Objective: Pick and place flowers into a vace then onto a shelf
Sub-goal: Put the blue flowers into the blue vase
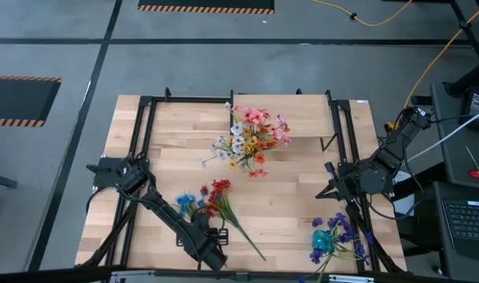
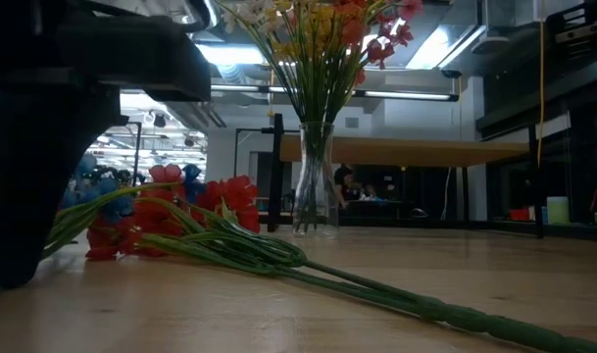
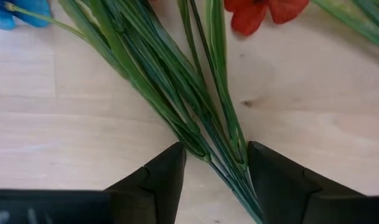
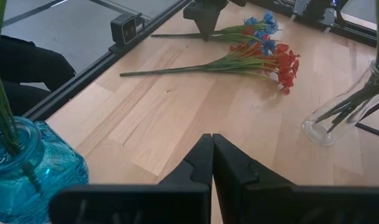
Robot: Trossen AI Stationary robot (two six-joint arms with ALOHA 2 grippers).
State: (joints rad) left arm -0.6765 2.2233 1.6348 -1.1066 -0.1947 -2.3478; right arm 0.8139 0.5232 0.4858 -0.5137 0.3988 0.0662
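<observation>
A bunch of red and blue flowers (image 1: 210, 195) lies flat on the table, its long green stems (image 3: 201, 112) running toward the near edge. My left gripper (image 3: 215, 152) points down over these stems and is open, one finger on each side of them; I see no touch. It also shows in the high view, left gripper (image 1: 213, 240). A clear glass vase (image 2: 313, 181) holding mixed flowers (image 1: 251, 135) stands on the table in front of the shelf (image 1: 302, 110). My right gripper (image 4: 212, 144) waits shut at the table's right side.
A blue glass jar (image 4: 27, 162) with purple flowers (image 1: 337, 228) stands at the near right corner. A second spray's stem (image 4: 170, 68) lies beside the first. Black frame rails (image 1: 137, 141) run along the table's left and right sides. Bare wood lies in the middle.
</observation>
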